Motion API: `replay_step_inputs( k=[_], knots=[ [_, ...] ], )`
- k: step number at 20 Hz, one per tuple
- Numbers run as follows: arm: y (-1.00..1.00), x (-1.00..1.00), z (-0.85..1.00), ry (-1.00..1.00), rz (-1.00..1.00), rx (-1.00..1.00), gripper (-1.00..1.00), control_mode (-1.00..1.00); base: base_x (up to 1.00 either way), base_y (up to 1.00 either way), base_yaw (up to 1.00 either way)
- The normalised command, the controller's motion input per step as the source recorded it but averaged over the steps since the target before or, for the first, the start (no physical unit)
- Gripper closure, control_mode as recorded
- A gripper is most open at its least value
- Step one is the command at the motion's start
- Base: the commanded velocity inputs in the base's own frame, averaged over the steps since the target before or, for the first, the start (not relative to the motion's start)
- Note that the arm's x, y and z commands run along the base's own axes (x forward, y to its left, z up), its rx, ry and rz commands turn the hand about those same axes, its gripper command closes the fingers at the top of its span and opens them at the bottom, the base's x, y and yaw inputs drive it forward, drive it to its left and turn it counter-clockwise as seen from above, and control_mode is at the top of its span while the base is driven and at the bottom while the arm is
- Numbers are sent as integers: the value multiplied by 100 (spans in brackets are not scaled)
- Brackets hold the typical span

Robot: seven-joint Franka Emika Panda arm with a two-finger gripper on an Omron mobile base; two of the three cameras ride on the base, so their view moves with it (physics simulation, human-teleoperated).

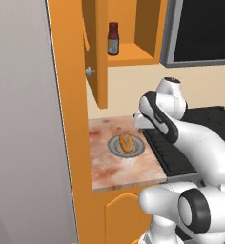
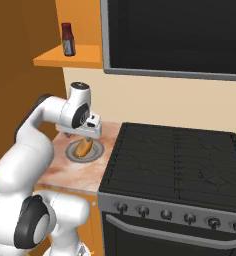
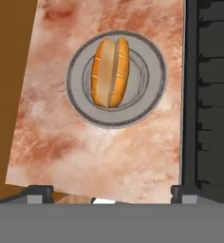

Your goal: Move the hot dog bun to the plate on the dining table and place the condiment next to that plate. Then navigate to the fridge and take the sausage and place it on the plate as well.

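The hot dog bun (image 3: 110, 72) lies split side up in a small grey round dish (image 3: 152, 90) on the marbled counter (image 3: 109, 152), a narrow slab between an orange cabinet side (image 1: 71, 143) and the black stove (image 2: 175, 160). The dish sits toward the back half of the counter, roughly midway between its left and right edges, with bare stone all round it and a wider bare stretch toward the front edge. On the right the counter butts straight against the stove's raised grate; on the left it ends at the cabinet wall.

The gripper (image 3: 111, 194) hangs above the counter, over its front part, pointing down. In the hand view its two dark fingertips (image 3: 38, 193) stand far apart at the bottom, so the jaws are spread wide with nothing between them, and the bun lies ahead of them, untouched.

The condiment (image 1: 113, 39) stands upright on an orange shelf (image 2: 65, 59) above the counter, near the shelf's left end, beside an open cabinet door (image 1: 97, 52). A dark screen-like panel (image 2: 175, 35) hangs over the stove.
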Motion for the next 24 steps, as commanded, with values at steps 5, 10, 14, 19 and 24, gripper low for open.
replay_step_inputs(
  k=[5, 10, 14, 19, 24],
  knots=[
    [12, 42, -46, -12, 0, 2, -100, -100, 0, 0, 0],
    [13, 47, -37, -6, 0, 0, -100, -100, 0, 0, 0],
    [9, 45, -31, 0, -2, 0, -100, -100, 0, 0, 0],
    [12, 40, -26, 0, -2, 0, -100, -100, 0, 0, 0],
    [10, 17, -24, 0, -3, 0, -100, -100, 0, 0, 0]
  ],
)
